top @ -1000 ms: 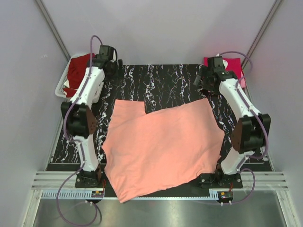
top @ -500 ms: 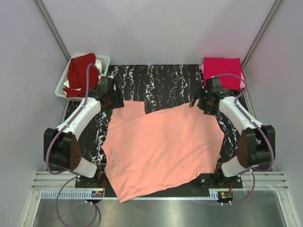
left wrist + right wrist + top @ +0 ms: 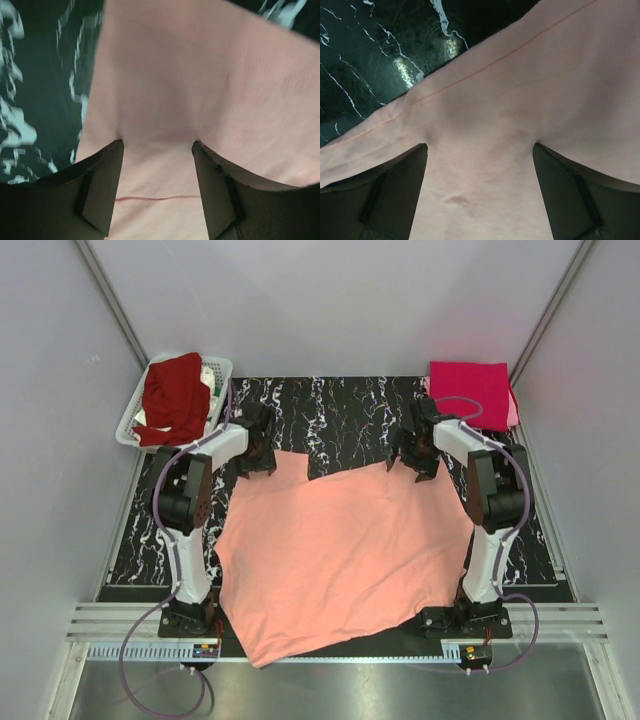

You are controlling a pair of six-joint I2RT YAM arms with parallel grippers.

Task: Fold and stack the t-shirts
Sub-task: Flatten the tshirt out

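Black fingers (image 3: 100,190), newly lowered, straddle the far edge of a salmon-peach t-shirt (image 3: 340,550).
Left gripper (image 3: 157,142) and right gripper (image 3: 480,145) press down, jaws parted, nothing clenched yet; the shirt lies flat on the marbled table (image 3: 340,405), ready for a fold.

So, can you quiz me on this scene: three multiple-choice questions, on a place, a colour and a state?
1. Where is the dark red shirt? A) in the white basket B) hanging on the wall C) between the arms' bases
2. What colour is the folded shirt at far right? A) crimson B) blue C) white
3. How do both arms' jaws stand? A) shut in mid-air B) open at the far edge of the peach shirt C) gripping the basket
Answers: 1 A, it is heaped in the basket. 2 A, bright crimson from above. 3 B, both wrist views show them apart with peach cloth between.
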